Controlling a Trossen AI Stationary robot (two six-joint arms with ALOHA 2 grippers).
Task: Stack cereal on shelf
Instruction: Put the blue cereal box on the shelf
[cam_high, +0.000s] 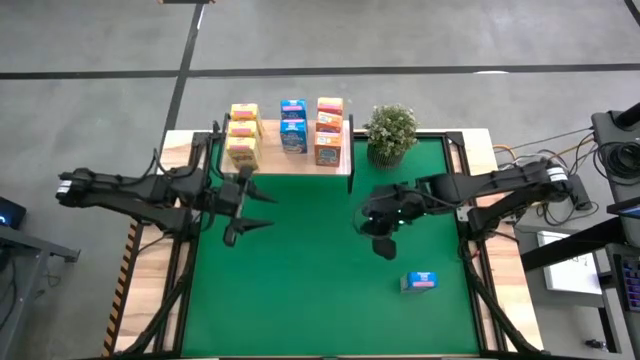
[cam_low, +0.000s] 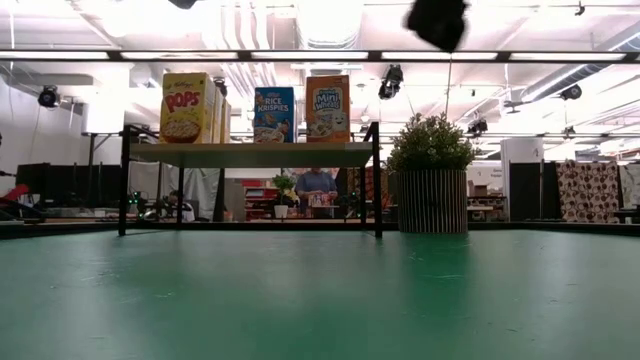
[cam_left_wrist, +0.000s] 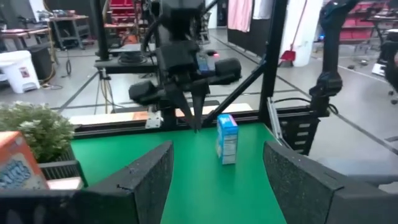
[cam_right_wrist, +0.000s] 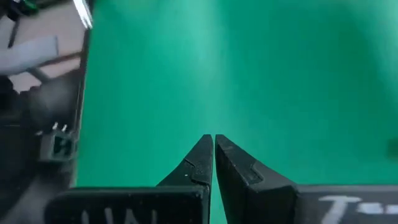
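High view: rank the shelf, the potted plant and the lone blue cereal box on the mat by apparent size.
1. Shelf, clearly largest.
2. Potted plant.
3. Lone blue cereal box, smallest.

Industrial lab or workshop. Concrete floor (cam_high: 100, 40) with painted lines fills top of high view. Low view: exposed ceiling ducts (cam_low: 250, 30) up top, red storage racks (cam_low: 262, 195) at centre. Cables (cam_high: 530, 150) at right of high view.
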